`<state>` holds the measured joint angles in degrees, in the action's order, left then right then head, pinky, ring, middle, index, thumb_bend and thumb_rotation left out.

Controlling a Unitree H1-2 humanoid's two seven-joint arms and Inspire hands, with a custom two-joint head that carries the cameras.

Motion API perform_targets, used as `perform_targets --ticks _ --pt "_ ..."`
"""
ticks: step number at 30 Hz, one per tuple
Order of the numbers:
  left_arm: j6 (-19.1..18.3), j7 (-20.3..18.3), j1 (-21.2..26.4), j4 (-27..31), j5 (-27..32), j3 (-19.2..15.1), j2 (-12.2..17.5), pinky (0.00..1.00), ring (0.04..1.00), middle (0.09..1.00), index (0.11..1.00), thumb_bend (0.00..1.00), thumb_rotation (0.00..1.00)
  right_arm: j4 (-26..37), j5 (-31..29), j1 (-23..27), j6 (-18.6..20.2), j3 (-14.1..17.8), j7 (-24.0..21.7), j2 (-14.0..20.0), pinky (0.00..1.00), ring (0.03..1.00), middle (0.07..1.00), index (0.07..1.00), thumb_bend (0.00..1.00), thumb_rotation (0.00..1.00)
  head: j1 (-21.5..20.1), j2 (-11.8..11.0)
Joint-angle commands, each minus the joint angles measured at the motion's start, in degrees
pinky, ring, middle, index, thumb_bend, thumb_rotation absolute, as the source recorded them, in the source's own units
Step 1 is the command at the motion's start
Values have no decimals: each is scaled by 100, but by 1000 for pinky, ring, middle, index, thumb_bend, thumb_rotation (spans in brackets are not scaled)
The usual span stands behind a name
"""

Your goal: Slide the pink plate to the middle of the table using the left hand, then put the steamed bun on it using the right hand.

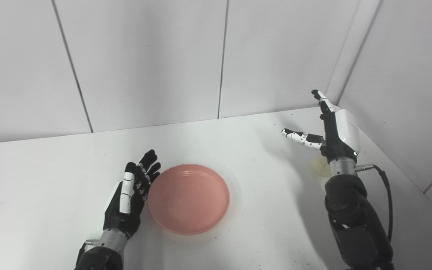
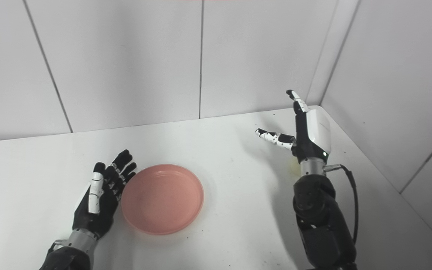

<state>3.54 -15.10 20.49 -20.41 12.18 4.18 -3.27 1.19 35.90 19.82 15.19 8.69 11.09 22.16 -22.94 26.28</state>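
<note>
The pink plate (image 1: 188, 198) lies empty on the white table (image 1: 238, 150), near the front middle. My left hand (image 1: 131, 195) is open, palm toward the plate, its fingers right against the plate's left rim. My right hand (image 1: 330, 129) is open and raised above the table at the right, fingers pointing up and thumb out to the left. The pale steamed bun (image 1: 320, 165) sits on the table just behind my right wrist, mostly hidden by it; only a sliver of the bun (image 2: 294, 167) shows in the right eye view.
White panelled walls close the table off at the back and on the right (image 1: 407, 93); they meet in a corner just behind my right hand. The table's right edge runs diagonally beside my right arm.
</note>
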Motion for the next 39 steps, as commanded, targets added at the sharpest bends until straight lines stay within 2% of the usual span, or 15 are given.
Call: perform_targets --ticks 1,5,12,18,22,28,36,39 --pt "42 -144 -234 -140 58 -95 204 948 947 958 878 720 991 202 407 253 365 -49 106 163 735 860 886 855 741 335 -151 -1" --pt "47 -223 -217 -153 61 -85 310 944 950 966 885 747 995 158 758 299 872 -173 -37 203 775 859 888 860 738 350 -321 5" --pt "68 -416 -173 -258 195 -145 403 927 934 956 871 733 969 -178 1026 370 1146 -212 3 265 776 843 870 842 766 372 -451 15" --pt "130 -478 -130 -375 191 -194 442 915 926 949 862 752 950 -376 1226 427 1172 94 -247 160 836 884 896 860 774 381 -521 43" --pt "130 -463 -116 -436 199 -242 426 913 922 941 857 744 943 -462 1367 468 1171 322 -507 69 805 892 913 866 789 373 -524 48" --pt "135 -516 -124 -436 172 -248 437 920 928 946 862 734 958 -552 1720 536 1172 669 -1289 -42 689 870 900 877 779 353 -524 83" --pt "2 -527 -153 -264 178 -247 432 931 933 954 874 721 969 -580 2039 640 1172 1008 -2495 -102 611 822 887 867 799 310 -509 115" --pt "-39 -503 -162 -223 164 -247 428 929 930 951 872 717 973 -591 2388 670 1172 996 -3026 -60 615 810 876 861 812 315 -514 135"
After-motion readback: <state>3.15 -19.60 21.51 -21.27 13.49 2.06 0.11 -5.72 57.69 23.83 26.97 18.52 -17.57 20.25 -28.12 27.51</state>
